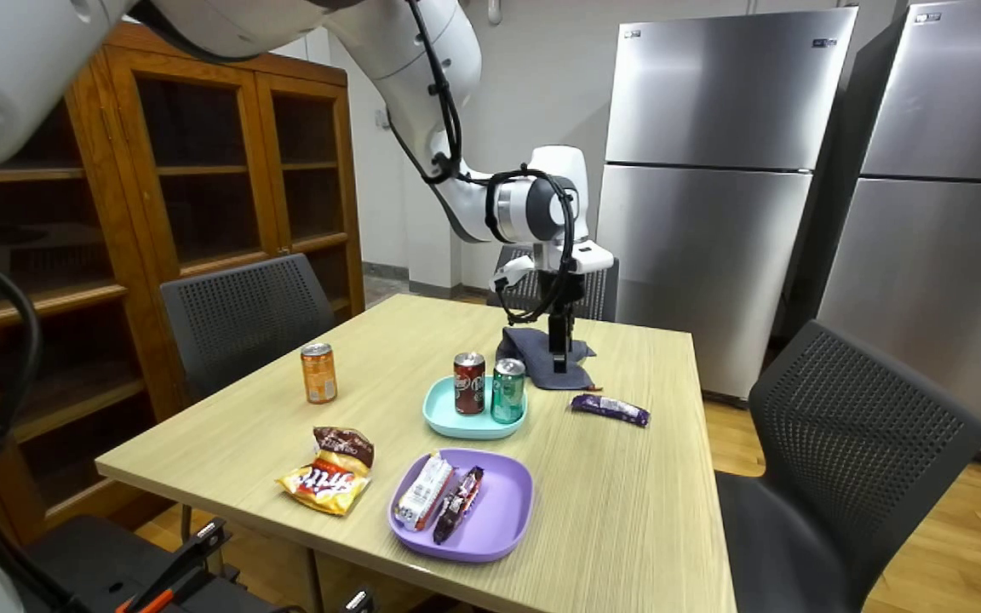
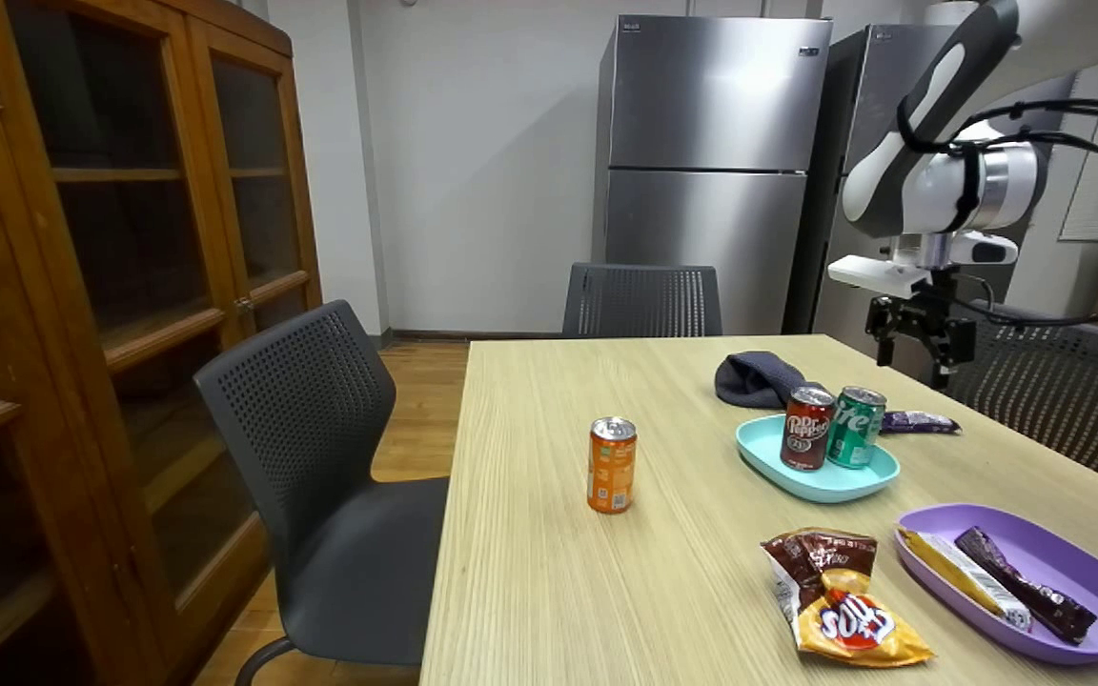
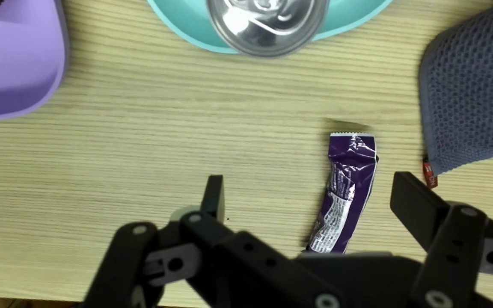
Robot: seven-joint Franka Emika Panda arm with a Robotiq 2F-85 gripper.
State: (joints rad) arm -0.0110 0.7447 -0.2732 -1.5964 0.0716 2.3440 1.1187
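Observation:
My gripper (image 3: 312, 192) is open and empty above the table, fingers pointing down. It also shows in both exterior views (image 1: 559, 362) (image 2: 913, 367). A purple-wrapped bar (image 3: 351, 188) lies on the table below, between the fingers in the wrist view; its near end is hidden by the gripper. It shows in both exterior views (image 1: 610, 409) (image 2: 919, 422). A dark grey cloth (image 3: 477, 94) lies beside it, with a small red piece (image 3: 429, 173) at its edge. A turquoise tray (image 1: 444, 423) holds a dark red can (image 1: 468, 385) and a green can (image 1: 507, 392), both upright.
A purple tray (image 1: 507, 519) holds a white-wrapped bar (image 1: 424, 494) and a dark-wrapped bar (image 1: 458, 507). A yellow and brown snack bag (image 1: 335, 472) and an upright orange can (image 1: 318, 375) stand on the table (image 1: 618, 502). Chairs (image 1: 848, 426) stand around it.

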